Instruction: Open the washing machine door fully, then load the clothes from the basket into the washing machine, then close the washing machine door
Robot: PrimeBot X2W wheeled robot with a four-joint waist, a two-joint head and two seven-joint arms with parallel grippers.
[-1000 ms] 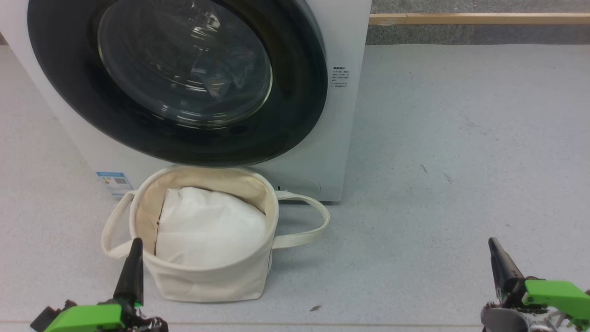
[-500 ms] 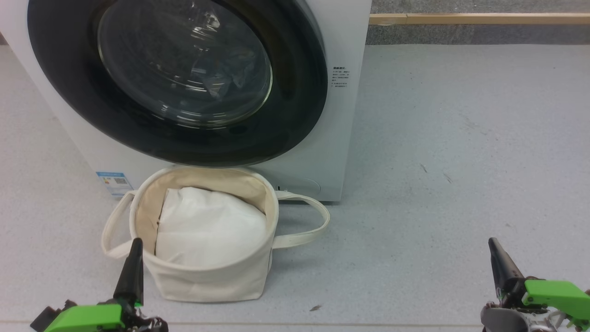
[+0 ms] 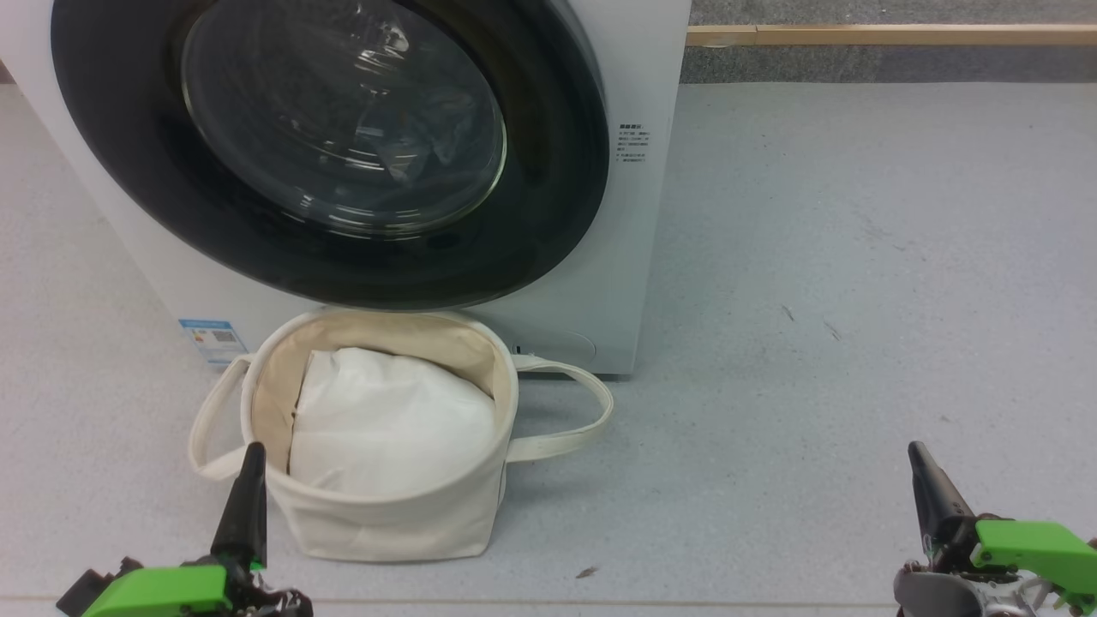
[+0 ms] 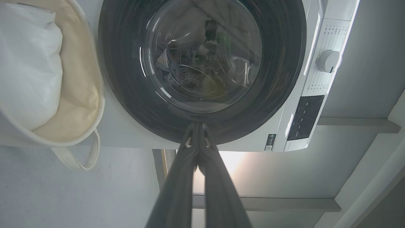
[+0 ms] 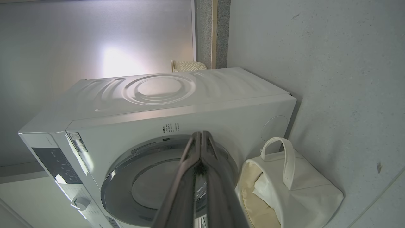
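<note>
The washing machine (image 3: 651,214) stands at the upper left, and its door (image 3: 548,214) with the glossy black rim stands slightly ajar. Dimly behind the glass bowl are pale bluish shapes; what they are cannot be made out. The cream basket (image 3: 386,523) stands on the floor right below the door and holds the clothes, a plain white bundle (image 3: 386,428). My left gripper (image 3: 251,458) is shut and empty beside the basket's near left rim. My right gripper (image 3: 917,454) is shut and empty over bare floor at the lower right. The left wrist view shows the pressed fingers (image 4: 197,126) pointing at the door (image 4: 284,63).
Grey floor (image 3: 857,300) stretches to the right of the machine, up to a wooden strip (image 3: 891,34) along the back wall. A control panel with a round knob (image 4: 329,60) runs beside the door. A blue label (image 3: 210,338) sits low on the machine's front.
</note>
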